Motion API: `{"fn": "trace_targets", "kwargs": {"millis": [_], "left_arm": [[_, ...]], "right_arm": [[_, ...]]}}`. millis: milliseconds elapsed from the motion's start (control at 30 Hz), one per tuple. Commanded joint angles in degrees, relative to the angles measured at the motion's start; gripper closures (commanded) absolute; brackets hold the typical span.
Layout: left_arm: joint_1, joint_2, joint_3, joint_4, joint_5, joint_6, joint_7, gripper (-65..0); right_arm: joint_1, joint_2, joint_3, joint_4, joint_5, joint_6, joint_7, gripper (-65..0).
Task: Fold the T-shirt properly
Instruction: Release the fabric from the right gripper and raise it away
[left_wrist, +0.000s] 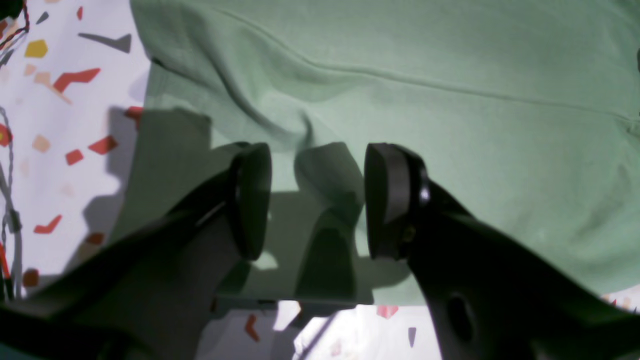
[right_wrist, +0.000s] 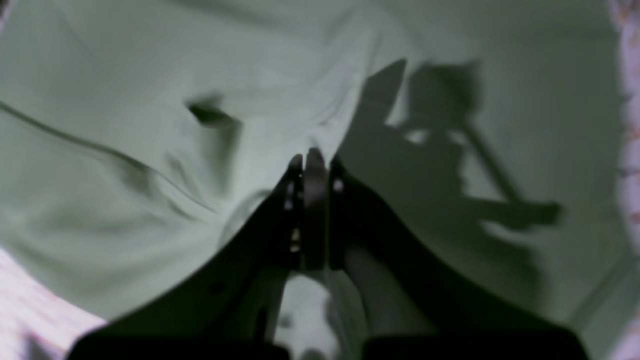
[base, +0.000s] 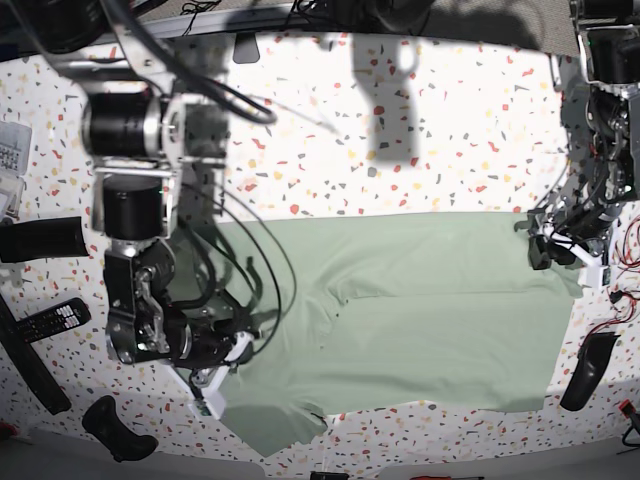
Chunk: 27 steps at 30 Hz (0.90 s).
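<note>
The right claw (right_wrist: 311, 167) is pinched tight on a bunched-up fold of the T-shirt (base: 400, 320). In its own wrist view the two dark pads are pressed together with soft green cloth puckered at their tips. The left claw (left_wrist: 317, 200) is partly open, its two round black pads apart with nothing between them. It sits just above the shirt near one edge, and its shadow falls on the cloth below.

The shirt lies spread out on the worktop (base: 430, 130), which is white with little red, orange and grey specks. The shirt is pale green, soft and a bit wrinkled, with a long seam line running across it. In the base view one sleeve sticks out at the bottom left.

Black cables (base: 250, 260) loop down from the right arm and hang over the left end of the shirt. A remote control (base: 48, 322) lies on the worktop at the left, well away from the cloth. A black handle-shaped thing (base: 588, 372) rests just past the shirt's right end. Red wires (base: 625, 250) hang near the left arm.
</note>
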<state>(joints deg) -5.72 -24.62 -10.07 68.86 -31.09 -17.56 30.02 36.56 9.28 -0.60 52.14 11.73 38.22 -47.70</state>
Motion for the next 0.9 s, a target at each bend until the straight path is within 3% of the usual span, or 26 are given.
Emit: {"fn": "trace_targets", "kwargs": {"millis": [0,133,300,600,867], "left_arm": [[-0.94,-0.94,-0.26,1.09,-0.48,-0.26,-1.33,-27.5],[-0.94,-0.96,-0.26,1.09,-0.50,-0.26,-1.33,-27.5],[-0.94,-0.94,-0.28,1.09,-0.50,-0.26,-1.33,-27.5],[-0.94,-0.94,-0.26,1.09,-0.50,-0.26,-1.33,-27.5],[-0.92,-0.96,-0.26,1.09,-0.48,-0.26,-1.31,-27.5]], "right_arm": [[2.49,0.81,-2.47,0.87,-0.35,0.83,1.92,0.0],[2.64,2.56,-12.20,0.87,-5.29,0.22,6.60,0.0],[2.67,2.62,-17.59,0.87,-9.49,-3.69,10.51,0.0],[3.63,3.13,-18.34,0.87,-16.11,-7.61,12.70,0.0],[5.16,3.02,-18.34,0.81,-21.03,-7.80,19.69,0.0]]}}
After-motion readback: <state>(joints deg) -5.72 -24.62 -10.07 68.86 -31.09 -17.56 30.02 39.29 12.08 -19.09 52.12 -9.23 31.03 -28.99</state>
